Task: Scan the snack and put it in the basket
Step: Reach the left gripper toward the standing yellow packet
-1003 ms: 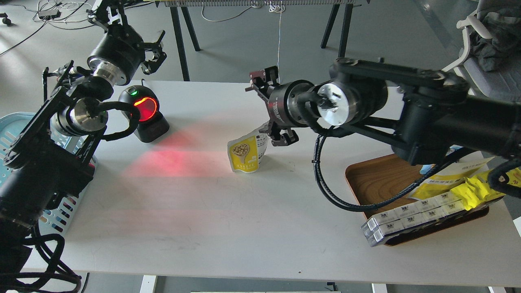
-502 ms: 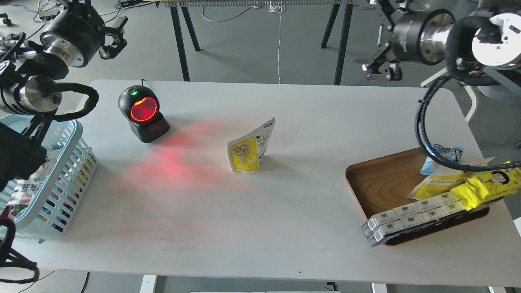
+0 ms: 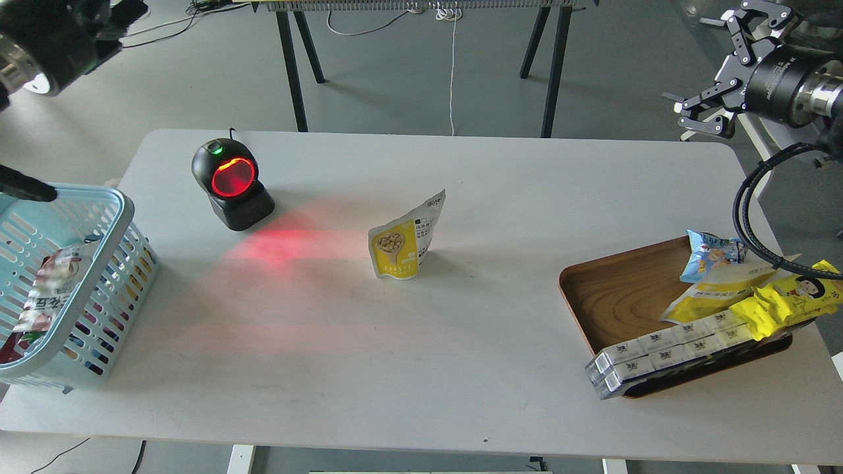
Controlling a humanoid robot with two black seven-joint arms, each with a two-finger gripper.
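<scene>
- Right gripper (image 3: 721, 72) — matt black metal, two skeletal fingers built from linked bars with open cut-outs.
- Behind it, a thick black cylindrical wrist (image 3: 777, 82) with small white lettering, too fine to read.
- A polished silver ring (image 3: 820, 99) joins the wrist to the rest of the arm.
- Black cables (image 3: 747, 204), braided and bundled, loop down from the right arm.
- Left arm (image 3: 46, 36) — a glossy black cylinder with a bright silver end face at the picture's edge; its gripper is out of frame.
</scene>
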